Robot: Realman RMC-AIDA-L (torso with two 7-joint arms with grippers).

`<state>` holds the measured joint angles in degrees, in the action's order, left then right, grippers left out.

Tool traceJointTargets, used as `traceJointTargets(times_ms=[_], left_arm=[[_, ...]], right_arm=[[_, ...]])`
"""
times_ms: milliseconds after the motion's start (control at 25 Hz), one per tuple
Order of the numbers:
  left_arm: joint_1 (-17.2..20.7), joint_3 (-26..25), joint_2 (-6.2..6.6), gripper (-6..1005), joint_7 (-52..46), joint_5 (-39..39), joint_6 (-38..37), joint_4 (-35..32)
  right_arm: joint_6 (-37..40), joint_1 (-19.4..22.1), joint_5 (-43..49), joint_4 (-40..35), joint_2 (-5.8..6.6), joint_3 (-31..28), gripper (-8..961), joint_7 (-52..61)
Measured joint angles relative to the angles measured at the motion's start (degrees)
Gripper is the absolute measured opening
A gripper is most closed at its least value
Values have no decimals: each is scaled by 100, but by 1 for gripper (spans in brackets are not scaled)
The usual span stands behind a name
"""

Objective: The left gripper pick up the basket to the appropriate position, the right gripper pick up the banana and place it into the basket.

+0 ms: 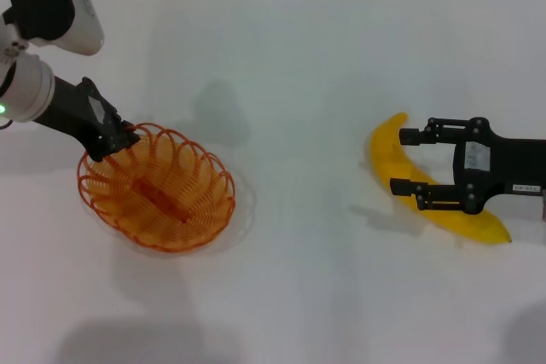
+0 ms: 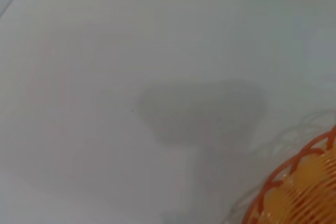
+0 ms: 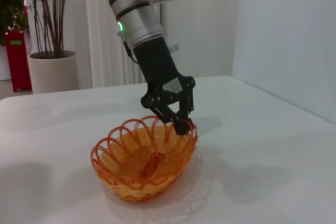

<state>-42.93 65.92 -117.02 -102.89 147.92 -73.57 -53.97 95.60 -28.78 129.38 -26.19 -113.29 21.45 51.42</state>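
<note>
The orange wire basket (image 1: pixel 183 202) sits at the left of the white table, empty. My left gripper (image 1: pixel 119 138) reaches down to its far left rim. In the right wrist view the left gripper (image 3: pixel 182 123) is pinched shut on the scalloped rim of the basket (image 3: pixel 136 166). The left wrist view shows only a corner of the basket (image 2: pixel 299 192). The yellow banana (image 1: pixel 388 147) lies on the table at the right. My right gripper (image 1: pixel 408 160) is open, held above the banana, not closed on it.
The white table (image 1: pixel 299 83) stretches between basket and banana. Its far edge meets a wall at the top of the head view. A potted plant (image 3: pixel 50 69) stands beyond the table, behind the left arm.
</note>
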Motion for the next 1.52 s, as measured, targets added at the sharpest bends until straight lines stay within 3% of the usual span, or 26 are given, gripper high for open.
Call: traceJointTargets(times_ms=[400, 800, 960, 1240, 1520], left_arm=[[32, 149, 3, 82, -108, 0, -4, -56], [43, 139, 5, 81, -135, -21, -31, -73], [196, 39, 15, 80, -250, -252, -405, -415], [910, -287, 21, 65, -816, -958, -1125, -1473], [905, -891, 32, 56, -1327, -1472, -1314, -1253]], right_arm=[[7, 16, 0, 0, 9, 0, 682, 0], [20, 24, 0, 0, 15, -1, 678, 0], [21, 39, -27, 0, 26, -9, 676, 0], [20, 89, -110, 0, 37, -9, 672, 0], [19, 134, -237, 0, 37, -9, 668, 0]])
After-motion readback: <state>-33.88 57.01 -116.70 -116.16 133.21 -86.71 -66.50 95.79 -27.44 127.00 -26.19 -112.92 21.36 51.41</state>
